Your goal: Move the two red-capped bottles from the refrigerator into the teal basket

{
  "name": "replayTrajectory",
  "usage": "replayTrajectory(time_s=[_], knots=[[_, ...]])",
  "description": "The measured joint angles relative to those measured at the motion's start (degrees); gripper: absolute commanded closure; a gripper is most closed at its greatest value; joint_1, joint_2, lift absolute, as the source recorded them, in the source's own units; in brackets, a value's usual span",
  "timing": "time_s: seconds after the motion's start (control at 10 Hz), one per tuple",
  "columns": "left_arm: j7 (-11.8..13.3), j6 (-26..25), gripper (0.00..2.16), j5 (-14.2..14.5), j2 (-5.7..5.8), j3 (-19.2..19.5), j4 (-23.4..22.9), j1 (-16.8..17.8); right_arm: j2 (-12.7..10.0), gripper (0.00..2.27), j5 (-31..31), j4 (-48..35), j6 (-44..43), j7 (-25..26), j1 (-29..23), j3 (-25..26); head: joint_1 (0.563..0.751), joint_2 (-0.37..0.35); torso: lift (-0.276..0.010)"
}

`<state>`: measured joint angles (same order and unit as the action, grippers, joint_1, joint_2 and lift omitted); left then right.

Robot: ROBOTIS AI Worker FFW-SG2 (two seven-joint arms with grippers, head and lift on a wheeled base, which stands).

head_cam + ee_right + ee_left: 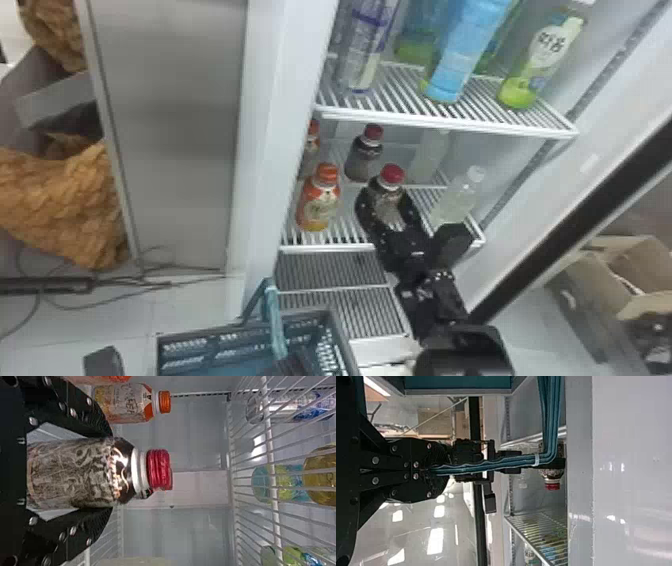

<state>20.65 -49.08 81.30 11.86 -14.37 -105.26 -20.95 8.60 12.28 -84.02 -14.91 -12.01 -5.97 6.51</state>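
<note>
Starting at the left, the score looks like zero out of two delivered, since both red caps are up at the fridge shelf. Call the front red-capped bottle (387,202) the middle of a clock in the head view, and the teal basket (240,328) is down around 7 or 8 o'clock. The left hand (440,470) looks pinched on the basket handle (494,464), so the basket side seems sorted. An orange-capped bottle (319,206) stands close by at 9, and that one isn't on the list. The back red-capped bottle (366,157) waits at 11, nobody near it. Dead centre, the right hand (110,472) has a finger on each side of the front one and seems to be pinching it. No idea if it's off the shelf, because the fingers cover its base. Over at 3 there's a clear bottle (454,201).

So by the look of it, what's left is pulling out bottle one, dropping it toward 7 or 8, then the whole trip again for bottle two.

View-wise, the left wrist view is the one for seeing how the handle sits in the grip, with the basket's underside in there too. The head view lays out where both red caps are. The right wrist view gets right up to the front bottle's neck and label, plus drinks seen through the wires of the upper shelf (270,457).
</note>
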Motion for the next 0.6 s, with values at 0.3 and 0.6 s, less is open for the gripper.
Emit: replayTrajectory(time_s=[0.3, 0.6], knots=[[0.00, 0.00, 1.15, 0.16, 0.06, -0.08, 0.00, 0.00, -0.11, 0.66, -0.03, -2.15, -0.08, 0.20, -1.29, 0.63, 0.695, -0.350, -0.228], [0.02, 0.01, 1.15, 0.27, 0.09, -0.14, 0.00, 0.03, -0.45, 0.66, 0.51, -7.20, -0.13, 0.24, -4.51, 2.47, 0.695, -0.350, -0.228]])
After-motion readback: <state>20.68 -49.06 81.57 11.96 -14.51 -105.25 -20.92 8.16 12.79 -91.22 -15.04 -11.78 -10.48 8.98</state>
